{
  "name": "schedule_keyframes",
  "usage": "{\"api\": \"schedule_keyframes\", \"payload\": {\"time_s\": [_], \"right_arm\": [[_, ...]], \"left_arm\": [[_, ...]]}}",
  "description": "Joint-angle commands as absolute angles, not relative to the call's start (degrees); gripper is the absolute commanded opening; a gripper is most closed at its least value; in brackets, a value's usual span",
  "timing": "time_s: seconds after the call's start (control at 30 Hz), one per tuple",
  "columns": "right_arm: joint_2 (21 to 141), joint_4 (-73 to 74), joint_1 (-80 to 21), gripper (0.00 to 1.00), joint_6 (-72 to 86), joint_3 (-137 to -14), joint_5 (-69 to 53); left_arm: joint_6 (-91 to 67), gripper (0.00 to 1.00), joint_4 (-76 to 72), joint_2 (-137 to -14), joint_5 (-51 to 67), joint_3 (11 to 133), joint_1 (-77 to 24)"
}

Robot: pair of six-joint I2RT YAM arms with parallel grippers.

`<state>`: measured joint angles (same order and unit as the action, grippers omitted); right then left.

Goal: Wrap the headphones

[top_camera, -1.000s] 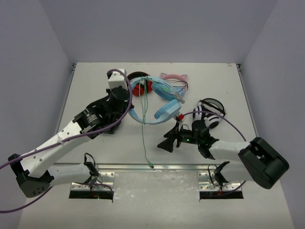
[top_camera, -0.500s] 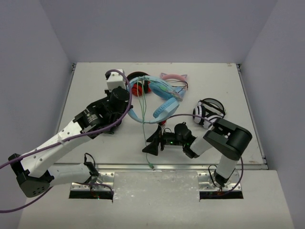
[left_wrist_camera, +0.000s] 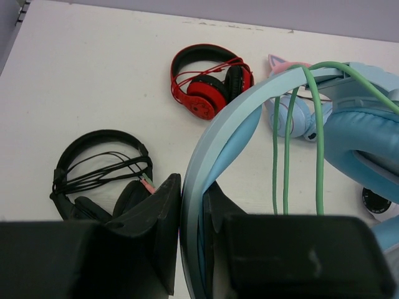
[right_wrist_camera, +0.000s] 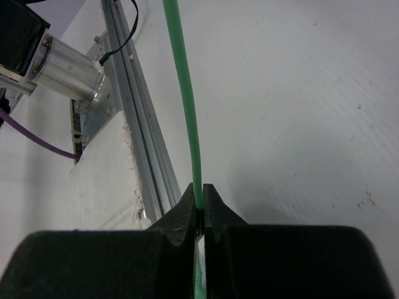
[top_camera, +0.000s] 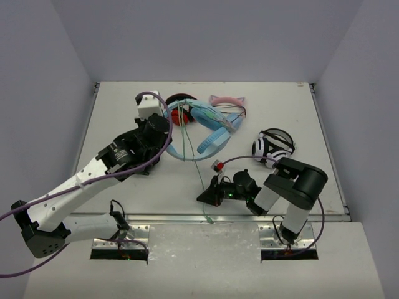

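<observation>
At the left, the left arm (top_camera: 93,168) stretches out over the tabletop (top_camera: 112,112). The left jaws are clamped on the wide blue headband of the headphones (top_camera: 209,134), which are held up well above mid-table toward the far side. From above, the arm covers that grip. The left wrist view shows it plainly: the band (left_wrist_camera: 218,143) is wedged between the two fingers. It also shows a black pair (left_wrist_camera: 93,168) lying just left of them and a red pair (left_wrist_camera: 209,81) farther back.

The green cable (top_camera: 198,168) trails from the headphones toward the near edge. There the right arm (top_camera: 293,184) has the right jaws low on it. Only the right wrist view shows the cable (right_wrist_camera: 184,93) pinched between the closed tips, beside the metal rail (right_wrist_camera: 131,124).

A pink cat-eared pair (top_camera: 227,99) lies behind the headphones. A white-and-black pair (top_camera: 273,146) lies at the right, clear of both jaws.
</observation>
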<state>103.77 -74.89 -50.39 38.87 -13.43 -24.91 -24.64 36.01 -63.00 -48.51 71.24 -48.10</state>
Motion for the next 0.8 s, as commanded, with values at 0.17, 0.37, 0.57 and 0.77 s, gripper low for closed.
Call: {"api": "schedule_keyframes", "payload": {"time_s": [0.17,0.37,0.57,0.77], "right_arm": [[85.8,-77.4,-52.1,0.01,36.5,-7.1,-19.6],[62.9,-38.5,-59.3,0.01,24.4,-15.3,-11.6],[54.2,-19.6,-62.8,0.01,18.5,-23.5,-6.1],[52.5,-7.2,-63.4,0.01,12.0,-32.4,-3.8]], "left_arm": [[-35.9,0.0,31.4,-63.7,-63.1,72.2,-48.5],[-38.3,0.0,32.5,-67.1,-61.7,73.9,-43.2],[-35.5,0.0,28.9,-68.1,-59.2,73.7,-41.5],[-30.4,0.0,26.5,-71.6,-56.4,72.7,-42.4]]}}
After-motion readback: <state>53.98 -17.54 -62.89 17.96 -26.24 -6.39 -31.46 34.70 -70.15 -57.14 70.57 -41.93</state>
